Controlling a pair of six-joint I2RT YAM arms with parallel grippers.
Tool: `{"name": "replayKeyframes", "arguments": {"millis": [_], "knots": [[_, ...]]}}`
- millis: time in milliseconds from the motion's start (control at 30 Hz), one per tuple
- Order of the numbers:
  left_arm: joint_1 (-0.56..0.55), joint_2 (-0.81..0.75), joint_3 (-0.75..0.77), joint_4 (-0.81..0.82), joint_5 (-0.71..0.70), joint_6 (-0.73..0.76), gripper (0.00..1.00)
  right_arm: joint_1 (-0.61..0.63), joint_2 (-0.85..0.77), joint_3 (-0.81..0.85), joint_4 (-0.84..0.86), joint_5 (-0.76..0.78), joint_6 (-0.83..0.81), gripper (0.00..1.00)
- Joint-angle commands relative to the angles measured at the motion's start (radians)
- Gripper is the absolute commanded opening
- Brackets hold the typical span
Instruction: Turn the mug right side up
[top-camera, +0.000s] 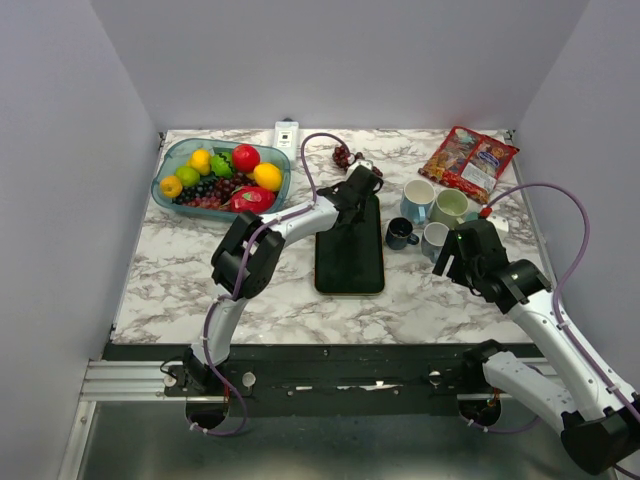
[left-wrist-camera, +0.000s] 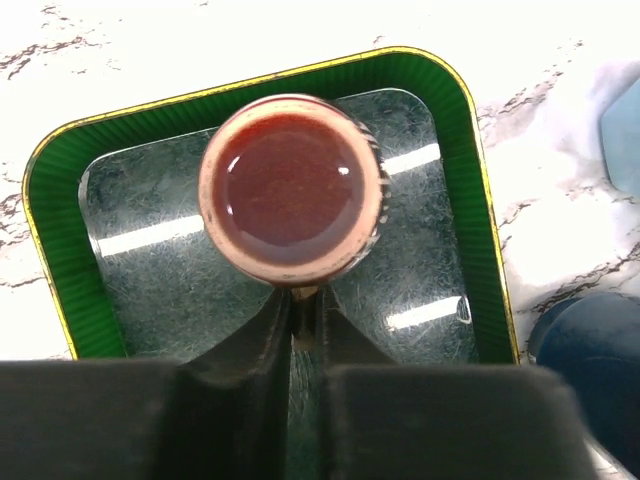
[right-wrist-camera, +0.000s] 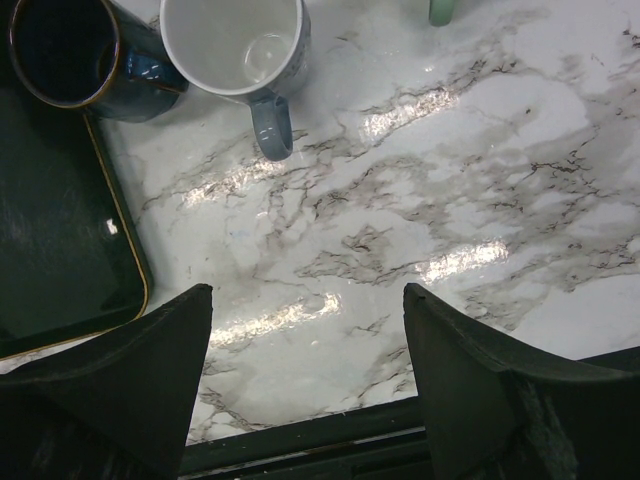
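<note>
A mug (left-wrist-camera: 290, 190) with a pink rim and a glossy dark red round face stands on the green-rimmed tray (left-wrist-camera: 60, 250), seen from straight above. I cannot tell whether that face is its base or its mouth. My left gripper (left-wrist-camera: 305, 300) is shut on the mug's small handle at its near side. In the top view the left gripper (top-camera: 360, 186) sits over the far end of the dark tray (top-camera: 350, 260) and hides the mug. My right gripper (right-wrist-camera: 305, 330) is open and empty above bare table; in the top view the right gripper (top-camera: 455, 255) is just right of the grey-blue mug.
Several upright mugs stand right of the tray: a dark blue one (top-camera: 400, 233), a grey-blue one (top-camera: 435, 240), a light blue one (top-camera: 418, 198) and a green one (top-camera: 450, 207). A fruit bowl (top-camera: 170, 160) is at the back left, snack packets (top-camera: 470, 160) at the back right.
</note>
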Motion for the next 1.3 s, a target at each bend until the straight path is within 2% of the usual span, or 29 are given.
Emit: {"name": "replayKeyframes", "arguments": {"millis": [0,233,367,467,600,767,800,967,1133,1233,1267], "knots": [[0.002,0.008,0.025,0.021,-0.011,0.008,0.0,0.006,0.003,0.022,0.012,0.006,0.003,0.83],[0.002,-0.056,-0.003,0.026,0.008,-0.002,0.0,0.006,-0.001,0.037,0.01,-0.01,0.001,0.83],[0.005,-0.194,-0.047,0.047,0.088,-0.022,0.0,0.004,-0.018,0.054,0.038,-0.066,-0.023,0.83],[0.025,-0.315,-0.06,0.021,0.214,-0.083,0.0,0.006,-0.034,0.069,0.087,-0.161,-0.062,0.83],[0.038,-0.481,-0.144,0.113,0.347,-0.146,0.0,0.006,-0.06,0.083,0.199,-0.353,-0.089,0.83],[0.055,-0.596,-0.126,0.209,0.574,-0.226,0.0,0.006,-0.078,0.146,0.331,-0.595,-0.114,0.83],[0.055,-0.612,-0.132,0.267,0.605,-0.266,0.0,0.006,-0.08,0.155,0.38,-0.655,-0.114,0.83],[0.055,-0.724,-0.225,0.518,0.719,-0.445,0.0,0.006,-0.078,0.218,0.541,-0.749,-0.06,0.84],[0.045,-0.77,-0.331,0.808,0.797,-0.615,0.0,0.006,-0.041,0.247,0.774,-0.844,0.048,0.84],[0.041,-0.787,-0.364,0.907,0.812,-0.657,0.0,0.006,-0.031,0.235,0.918,-0.876,0.114,0.8],[0.039,-0.796,-0.368,0.921,0.812,-0.677,0.0,0.006,-0.032,0.23,0.949,-0.882,0.128,0.75]]}}
